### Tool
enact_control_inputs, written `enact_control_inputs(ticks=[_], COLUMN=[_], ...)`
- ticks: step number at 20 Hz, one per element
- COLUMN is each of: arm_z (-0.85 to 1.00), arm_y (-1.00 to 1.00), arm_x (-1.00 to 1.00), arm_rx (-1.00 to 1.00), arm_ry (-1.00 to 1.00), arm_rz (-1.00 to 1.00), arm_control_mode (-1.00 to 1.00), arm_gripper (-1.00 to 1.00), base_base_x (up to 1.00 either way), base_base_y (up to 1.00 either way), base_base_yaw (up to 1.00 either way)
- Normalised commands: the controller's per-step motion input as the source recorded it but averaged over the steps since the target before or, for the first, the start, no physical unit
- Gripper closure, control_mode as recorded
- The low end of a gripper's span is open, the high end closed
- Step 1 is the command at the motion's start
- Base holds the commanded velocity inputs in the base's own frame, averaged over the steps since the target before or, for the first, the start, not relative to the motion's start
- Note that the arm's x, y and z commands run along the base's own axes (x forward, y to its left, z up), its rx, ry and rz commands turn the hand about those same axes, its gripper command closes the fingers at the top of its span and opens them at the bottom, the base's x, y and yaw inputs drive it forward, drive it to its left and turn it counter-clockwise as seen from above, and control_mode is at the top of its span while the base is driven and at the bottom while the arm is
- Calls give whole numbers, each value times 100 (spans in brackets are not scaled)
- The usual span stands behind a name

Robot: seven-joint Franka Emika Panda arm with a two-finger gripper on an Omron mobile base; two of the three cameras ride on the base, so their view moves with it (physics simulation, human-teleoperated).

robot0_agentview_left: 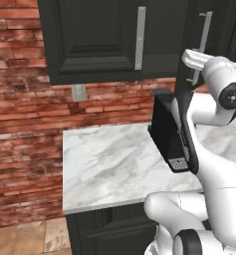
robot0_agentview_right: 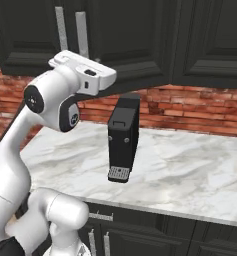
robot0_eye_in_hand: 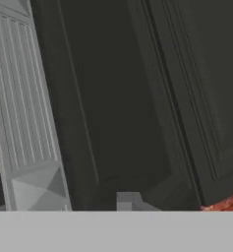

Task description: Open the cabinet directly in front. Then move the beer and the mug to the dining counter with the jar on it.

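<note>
My claw (robot0_eye_in_hand: pixel 64 197) sits at the bottom of the hand view, close up against the cabinet (robot0_eye_in_hand: pixel 137 98). I can see a grey fingertip at bottom centre, but I cannot tell from these pictures whether the claw is open, closed or gripping anything. A brushed-silver bar handle (robot0_eye_in_hand: pixel 17 88) runs down the left side of the hand view; whether a finger touches it I cannot say.

In the right base view the white hand reaches up at upper left, just beside the two bar handles (robot0_agentview_right: pixel 81 32) where the double doors meet. In the left base view the hand is at upper right, next to the right-hand handle (robot0_agentview_left: pixel 205 35), and the left door's handle (robot0_agentview_left: pixel 140 37) is near top centre.

Below, a black coffee machine (robot0_agentview_right: pixel 123 137) stands on the marble worktop (robot0_agentview_right: pixel 190 165) against the brick wall (robot0_agentview_left: pixel 20 114). A grey outlet (robot0_agentview_left: pixel 78 92) is on the brick at the left base view's upper left.
</note>
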Motion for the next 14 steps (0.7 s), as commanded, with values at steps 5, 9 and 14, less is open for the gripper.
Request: enact_control_inputs(ticks=[5,9,14], arm_z=[18,3,0], arm_y=[-97,-34,0], arm_x=[-82,-41,-51], arm_rx=[11,4,0], arm_ry=[-1,1,-2], arm_rz=[-8,-4,0], arm_control_mode=[-100,-100,-100], arm_gripper=[100,-100,-100], base_base_x=[0,0,0], base_base_y=[0,0,0], base_base_yaw=[0,0,0])
